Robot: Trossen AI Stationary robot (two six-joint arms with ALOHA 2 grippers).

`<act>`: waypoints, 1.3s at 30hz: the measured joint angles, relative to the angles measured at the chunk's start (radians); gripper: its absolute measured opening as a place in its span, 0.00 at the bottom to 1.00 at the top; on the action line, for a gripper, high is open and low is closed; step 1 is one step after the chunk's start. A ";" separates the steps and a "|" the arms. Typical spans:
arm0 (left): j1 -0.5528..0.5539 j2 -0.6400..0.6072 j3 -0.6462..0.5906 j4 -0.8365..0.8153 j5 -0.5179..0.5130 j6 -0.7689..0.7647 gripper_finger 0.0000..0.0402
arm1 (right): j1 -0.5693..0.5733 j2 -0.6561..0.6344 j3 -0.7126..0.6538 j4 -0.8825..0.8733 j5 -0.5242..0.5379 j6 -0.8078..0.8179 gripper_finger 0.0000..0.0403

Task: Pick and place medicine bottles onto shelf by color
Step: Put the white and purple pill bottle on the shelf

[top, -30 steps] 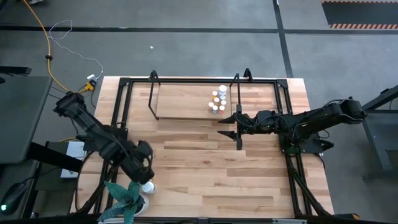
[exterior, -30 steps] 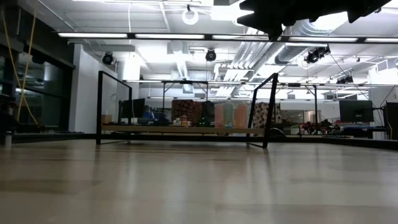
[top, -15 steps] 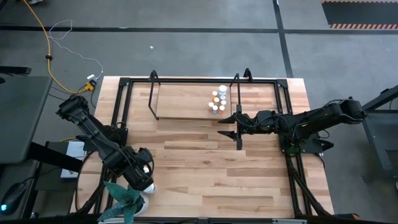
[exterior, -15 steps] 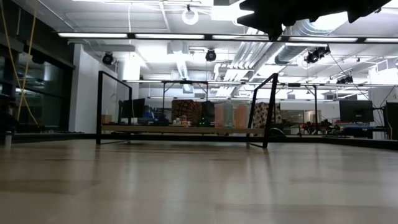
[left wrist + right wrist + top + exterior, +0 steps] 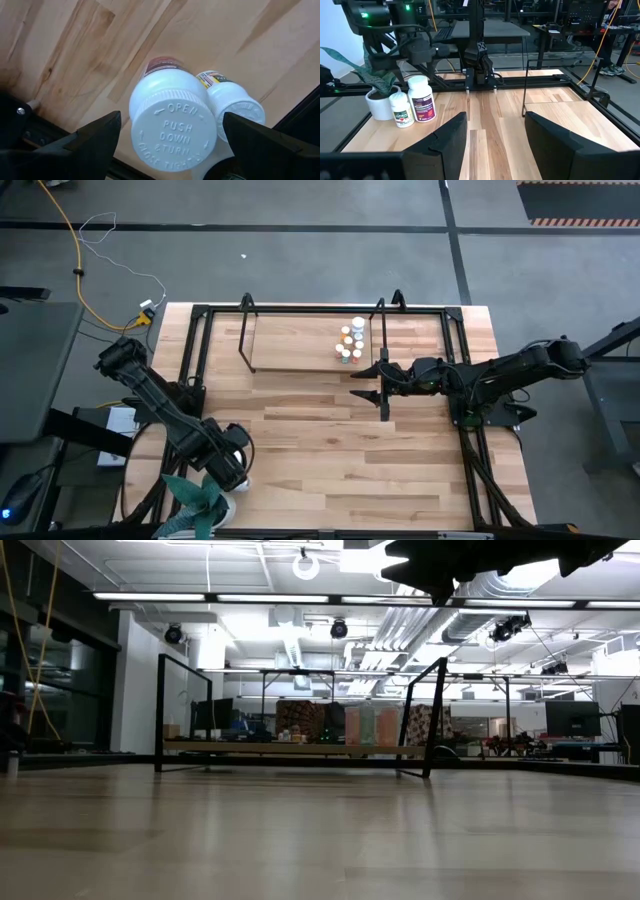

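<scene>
The left gripper (image 5: 167, 132) has slid down toward the table's near-left corner, its fingers spread wide on either side of the larger white medicine bottle (image 5: 172, 127), seemingly not yet touching. A smaller white bottle (image 5: 232, 102) stands just beside it. The right gripper (image 5: 366, 382) hasn't moved, parted and empty near the shelf (image 5: 290, 345), where tiny bottles (image 5: 350, 342) cluster.

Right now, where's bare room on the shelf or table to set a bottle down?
The shelf board is bare on its left part; its right end is crowded by the small bottles. The tabletop is bare from the shelf front to the near edge. The near-left corner is tight: plant, two white bottles, and the open left claw over them.
</scene>
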 joint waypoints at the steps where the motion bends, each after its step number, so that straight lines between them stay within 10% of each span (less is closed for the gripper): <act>1: 0.000 0.000 0.000 0.000 0.000 0.000 0.85 | 0.000 0.000 0.000 0.000 0.000 0.000 0.48; 13: 0.000 0.000 0.000 0.000 0.000 0.002 0.82 | 0.000 0.000 0.000 0.000 0.000 0.000 0.48; 26: 0.048 0.000 0.000 -0.001 0.004 0.054 0.54 | 0.000 0.000 0.000 0.000 0.000 0.000 0.48; 39: 0.080 0.000 0.000 0.000 -0.010 0.097 0.58 | 0.000 0.000 0.000 0.000 0.000 0.000 0.48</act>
